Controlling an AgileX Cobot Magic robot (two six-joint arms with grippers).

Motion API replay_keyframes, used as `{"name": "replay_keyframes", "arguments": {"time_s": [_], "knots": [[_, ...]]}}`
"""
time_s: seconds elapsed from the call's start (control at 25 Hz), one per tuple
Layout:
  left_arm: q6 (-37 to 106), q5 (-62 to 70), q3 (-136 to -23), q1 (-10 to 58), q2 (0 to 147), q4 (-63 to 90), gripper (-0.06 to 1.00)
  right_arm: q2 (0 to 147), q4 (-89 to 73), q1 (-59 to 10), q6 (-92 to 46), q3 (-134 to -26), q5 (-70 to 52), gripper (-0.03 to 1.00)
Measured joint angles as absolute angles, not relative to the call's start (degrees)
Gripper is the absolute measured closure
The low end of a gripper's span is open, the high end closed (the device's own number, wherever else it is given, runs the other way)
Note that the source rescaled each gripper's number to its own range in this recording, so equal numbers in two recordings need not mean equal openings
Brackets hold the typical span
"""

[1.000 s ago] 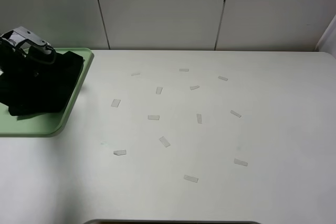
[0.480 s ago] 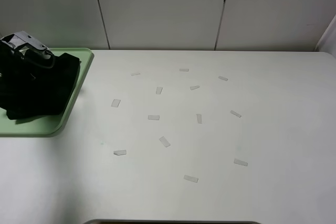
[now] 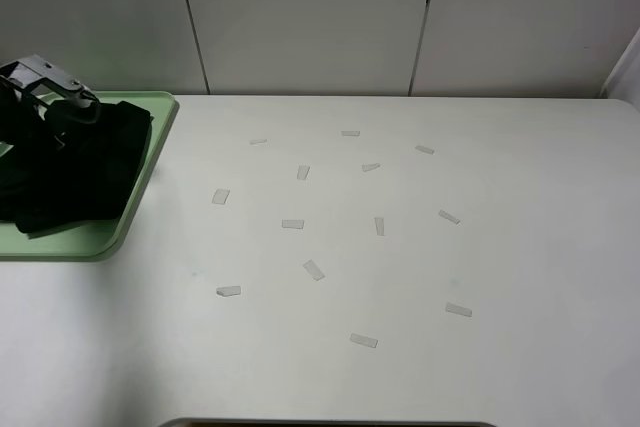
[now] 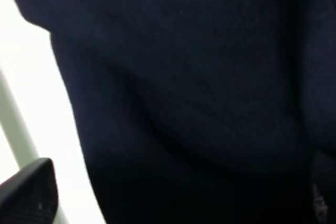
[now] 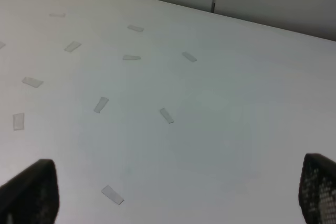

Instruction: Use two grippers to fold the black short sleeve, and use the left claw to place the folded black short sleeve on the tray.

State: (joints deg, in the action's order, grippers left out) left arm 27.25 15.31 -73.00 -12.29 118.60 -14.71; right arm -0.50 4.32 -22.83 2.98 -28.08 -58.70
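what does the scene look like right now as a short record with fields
shirt: folded black short sleeve lying on the tray
tray: pale green tray, far left of the white table
left pincer: over the shirt at the tray; open
right pincer: fingertips spread apart, empty, above bare table
table marks: small tape strips scattered across the middle
task stage: shirt folded and on the tray
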Motion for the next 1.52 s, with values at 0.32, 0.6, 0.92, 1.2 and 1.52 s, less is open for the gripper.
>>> {"name": "replay_keyframes", "arguments": {"time_s": [0.32,0.6,0.92,1.2,1.52], "knots": [[19.2,12.2,-73.0,-11.3,115.2,-14.6,-0.05,-0.5,4.3,-22.8,3.0,-28.1,-58.7,-0.03],[17.7,11.7,-72.9,-7.4,115.1,-7.7,-0.06,-0.5,4.3,-22.8,3.0,-28.1,-58.7,-0.03],[22.2,13.8,-73.0,1.8,111.3,-1.5,-0.05,-0.5,4.3,-22.8,3.0,-28.1,-58.7,-0.03],[24.9,13.9,-69.6,3.2,99.8,0.5,-0.05,-0.5,4.3,-22.8,3.0,-28.1,-58.7,-0.03],[19.9,13.9,-58.5,3.1,82.3,0.6,-0.05,-0.5,4.3,-22.8,3.0,-28.1,-58.7,-0.03]]}}
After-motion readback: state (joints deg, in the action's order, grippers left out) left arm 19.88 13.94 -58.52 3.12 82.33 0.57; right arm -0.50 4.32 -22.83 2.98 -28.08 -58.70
